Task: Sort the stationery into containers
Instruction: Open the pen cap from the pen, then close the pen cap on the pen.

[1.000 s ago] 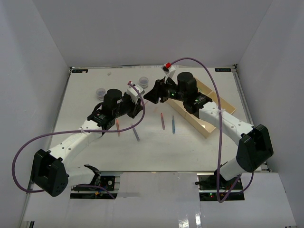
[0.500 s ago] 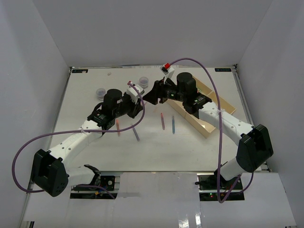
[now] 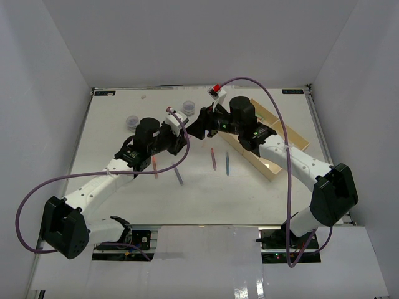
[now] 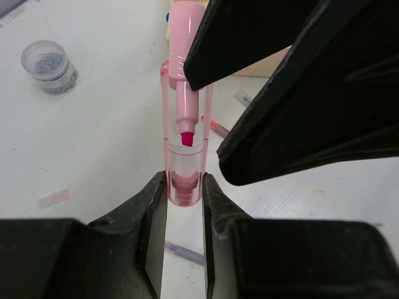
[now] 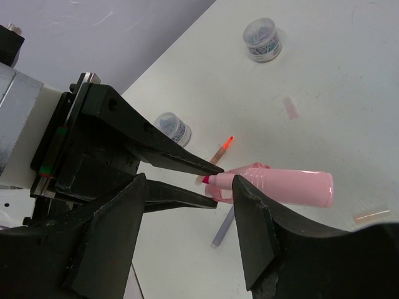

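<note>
A pink highlighter [image 4: 185, 75] is held above the table, and my left gripper [image 4: 184, 187] is shut on its clear cap [image 4: 184, 171]. My right gripper [image 5: 190, 180] is open, its fingers [image 4: 293, 106] spread next to the highlighter's body [image 5: 287, 187] without closing on it. In the top view the two grippers meet near mid-table, left gripper [image 3: 182, 136] against right gripper [image 3: 197, 128], and the highlighter is hidden between them. The beige tray [image 3: 278, 142] lies to the right under my right arm.
Several pens lie on the table: an orange-pink pen [image 3: 154, 166], a purple pen [image 3: 178, 174], a pink pen [image 3: 214, 159] and a blue pen [image 3: 227, 163]. Two round grey tubs [image 3: 132, 121] [image 3: 186, 107] stand farther back. White walls enclose the table.
My right gripper has moved slightly left, closer onto the highlighter held by the left gripper. The left gripper has stayed put.
</note>
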Available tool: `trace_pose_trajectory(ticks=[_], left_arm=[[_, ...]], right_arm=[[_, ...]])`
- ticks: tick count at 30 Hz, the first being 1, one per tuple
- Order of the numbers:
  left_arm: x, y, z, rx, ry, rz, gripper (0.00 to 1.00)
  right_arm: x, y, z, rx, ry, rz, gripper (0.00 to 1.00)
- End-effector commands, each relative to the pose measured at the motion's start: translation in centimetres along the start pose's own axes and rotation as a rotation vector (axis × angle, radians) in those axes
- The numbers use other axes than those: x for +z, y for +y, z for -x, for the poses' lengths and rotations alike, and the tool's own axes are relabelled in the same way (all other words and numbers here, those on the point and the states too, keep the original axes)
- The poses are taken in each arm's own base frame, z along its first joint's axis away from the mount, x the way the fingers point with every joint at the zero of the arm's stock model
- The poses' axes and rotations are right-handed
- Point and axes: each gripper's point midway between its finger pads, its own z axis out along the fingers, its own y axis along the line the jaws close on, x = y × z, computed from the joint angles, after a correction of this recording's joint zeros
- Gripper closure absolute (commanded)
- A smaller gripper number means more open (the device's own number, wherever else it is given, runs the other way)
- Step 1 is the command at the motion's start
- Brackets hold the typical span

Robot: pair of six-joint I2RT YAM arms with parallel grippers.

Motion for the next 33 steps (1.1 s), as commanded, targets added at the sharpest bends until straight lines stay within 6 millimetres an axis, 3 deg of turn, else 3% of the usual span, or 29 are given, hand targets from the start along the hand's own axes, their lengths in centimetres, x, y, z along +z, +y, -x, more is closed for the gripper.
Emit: trace_pose_trajectory(ticks=[1, 12, 33], left_arm=[[-0.8, -0.2, 2.0, 0.007, -0.074, 0.007, 0.88], [-0.7, -0.9, 2.2, -0.010, -0.097, -0.027, 0.88], [-0.1, -1.5, 2.2, -0.017, -0.167, -0.052, 0.88]], right_arm=[[-0.5, 1.4, 2.3, -0.043, -0.067, 0.016, 0.36], [0.2, 0.9, 1.5, -0.042, -0.055, -0.028, 0.36], [-0.5, 2.6, 2.4, -0.105, -0.065, -0.044, 0.37]])
